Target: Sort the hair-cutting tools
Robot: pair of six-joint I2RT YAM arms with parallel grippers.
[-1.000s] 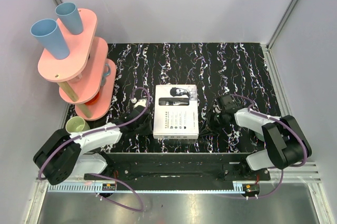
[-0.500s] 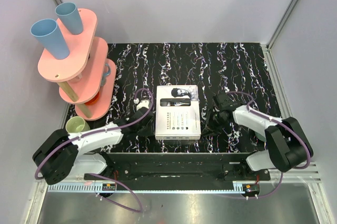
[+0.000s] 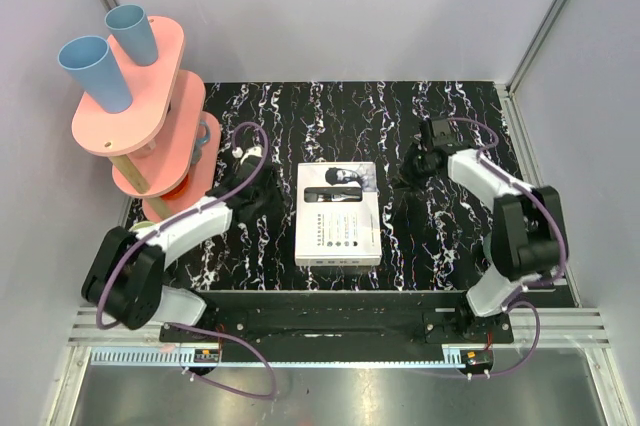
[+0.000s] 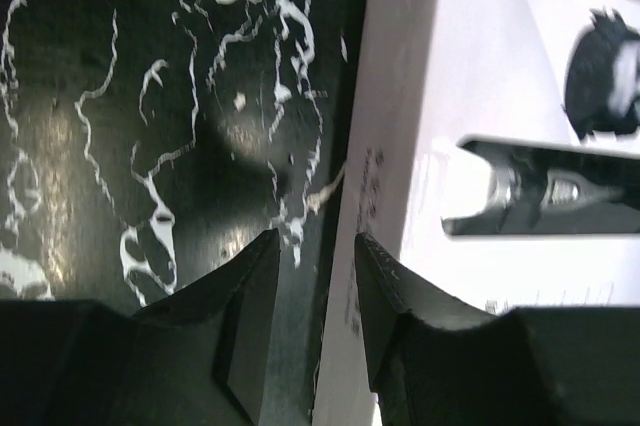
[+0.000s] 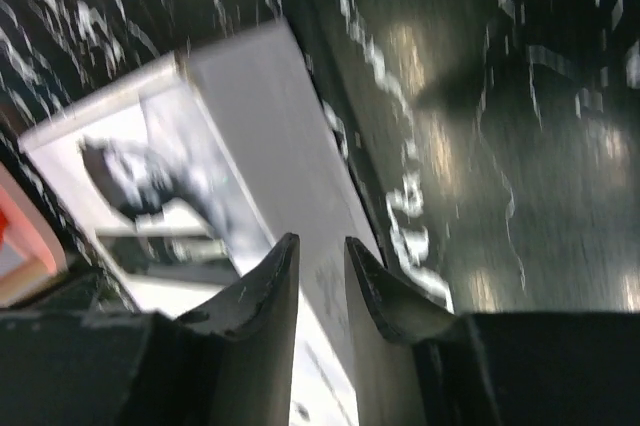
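Overhead, the white box [image 3: 338,236] is flanked by the left gripper [image 3: 262,204] and the right gripper [image 3: 410,172], probably so it can be opened. At the left wrist, the clipper [image 4: 530,186] is seen housed behind the box window, and the jaws are parted and empty. At the right wrist, the jaws are likewise parted around nothing.

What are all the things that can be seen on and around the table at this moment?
box: one, white with a printed lid, closed, centre of the table
tiered shelf: one, pink, far left of the table
cups: two, light blue, on the shelf's top tier
table: one, black with white marbling, under everything
left gripper: one, black, at the box's left side, open, holding nothing
right gripper: one, black, right of the box, open, holding nothing
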